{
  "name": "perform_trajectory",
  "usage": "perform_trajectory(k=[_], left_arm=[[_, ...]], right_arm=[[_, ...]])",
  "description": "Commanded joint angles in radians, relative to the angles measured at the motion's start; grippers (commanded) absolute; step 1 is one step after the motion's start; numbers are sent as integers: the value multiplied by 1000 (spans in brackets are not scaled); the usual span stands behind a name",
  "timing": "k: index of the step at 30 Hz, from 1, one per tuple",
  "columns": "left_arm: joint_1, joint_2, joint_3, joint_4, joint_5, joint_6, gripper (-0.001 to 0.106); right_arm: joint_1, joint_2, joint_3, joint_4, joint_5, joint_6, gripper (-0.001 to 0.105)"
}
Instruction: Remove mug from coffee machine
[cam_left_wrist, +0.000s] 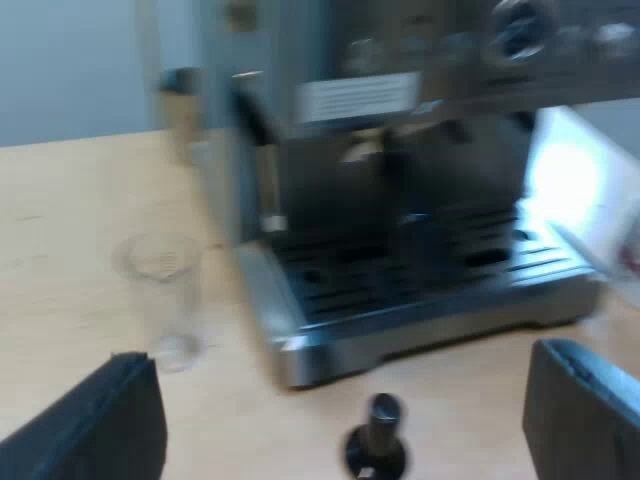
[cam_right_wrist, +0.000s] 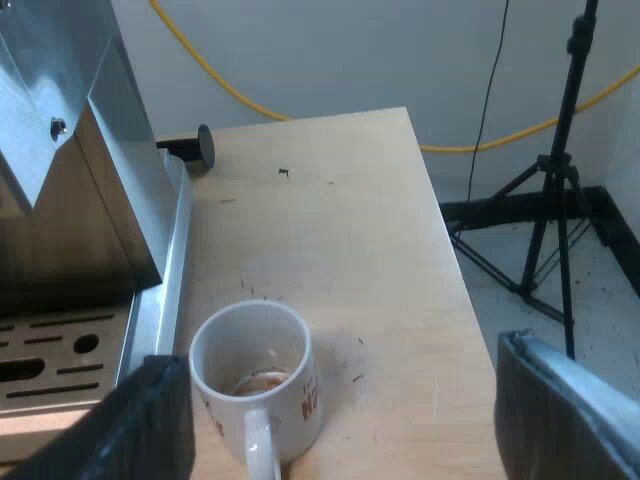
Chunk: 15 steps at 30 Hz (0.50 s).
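Observation:
A white mug (cam_right_wrist: 258, 385) with a reddish print stands upright on the wooden table, just beside the espresso machine's drip tray (cam_right_wrist: 60, 350). Its handle faces the camera and there is brownish residue in its bottom. My right gripper (cam_right_wrist: 345, 400) is open above the table, with the mug between its fingers (cam_right_wrist: 150, 425) and close to one of them, not touching. My left gripper (cam_left_wrist: 345, 400) is open in front of the espresso machine (cam_left_wrist: 400, 170), over the table near a tamper with a black knob (cam_left_wrist: 378, 445).
A measuring glass (cam_left_wrist: 160, 300) stands on the table next to the machine's drip tray (cam_left_wrist: 420, 320). A small dark round-ended object (cam_right_wrist: 198, 147) lies by the machine's side. The table edge (cam_right_wrist: 450, 260) drops to a floor with a tripod (cam_right_wrist: 555, 200) and a yellow cable (cam_right_wrist: 230, 90).

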<state>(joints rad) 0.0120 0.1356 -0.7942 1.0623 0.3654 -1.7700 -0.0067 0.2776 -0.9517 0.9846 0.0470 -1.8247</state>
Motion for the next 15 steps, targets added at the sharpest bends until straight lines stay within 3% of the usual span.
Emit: perform_trajectory(k=[1,5,13,15], left_arm=[[3,-47,-6,30,-108,-2,87],[3,-107,-6,99,-185,-2,87],[3,-126,-6,260,-214,6,87],[3,-139,-6,283,-219,53,87]], right_arm=[[-6,-122,42,19,5,-13,65],[-6,-212,100,55,44,-12,65],[-6,-332,186,150,93,-1,65],[-6,-331,215,142,102,-1,65]])
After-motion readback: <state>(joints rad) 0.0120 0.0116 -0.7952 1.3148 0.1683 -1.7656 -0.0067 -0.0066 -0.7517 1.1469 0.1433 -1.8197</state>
